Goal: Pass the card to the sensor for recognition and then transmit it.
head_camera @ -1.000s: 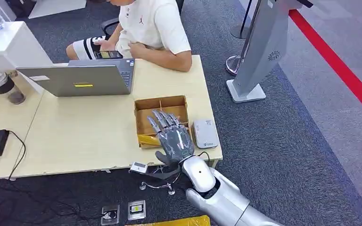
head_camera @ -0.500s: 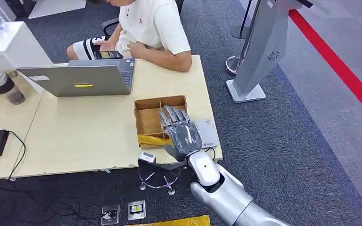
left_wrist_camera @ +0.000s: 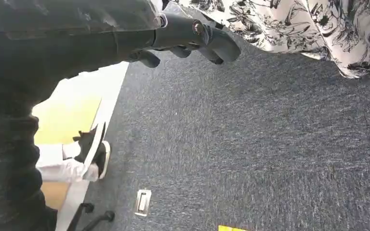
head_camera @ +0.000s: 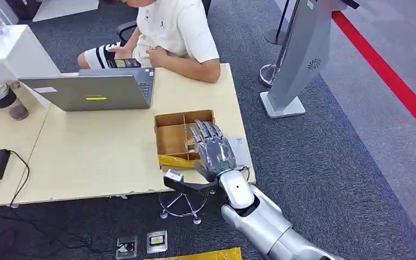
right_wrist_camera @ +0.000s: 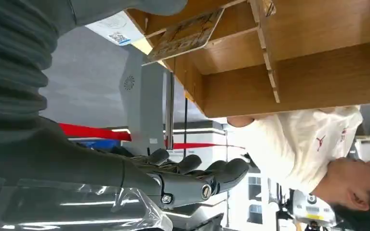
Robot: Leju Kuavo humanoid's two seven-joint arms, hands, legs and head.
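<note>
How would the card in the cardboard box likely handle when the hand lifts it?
The card looks thin and flat, so probably light and fairly stiff. It leans on the cardboard box wall, so an edge seems reachable. Its printed face may be slick under the right hand.

A pale beige table (head_camera: 97, 157) fills the left of the head view, with a silver-grey laptop (head_camera: 89, 91) bearing a small yellow label at upper left. At centre sits a brown cardboard box (head_camera: 169, 135) with a yellow strip along its near edge; over it, the right hand (head_camera: 215, 151) is dark grey on a glossy silver arm. The carpet (head_camera: 325, 162) is speckled blue-grey, crossed at upper right by a red stripe (head_camera: 390, 76). The person's shirt (head_camera: 176, 27) is white. In the left wrist view, black-and-white floral fabric (left_wrist_camera: 308, 24) lies at upper right.
</note>
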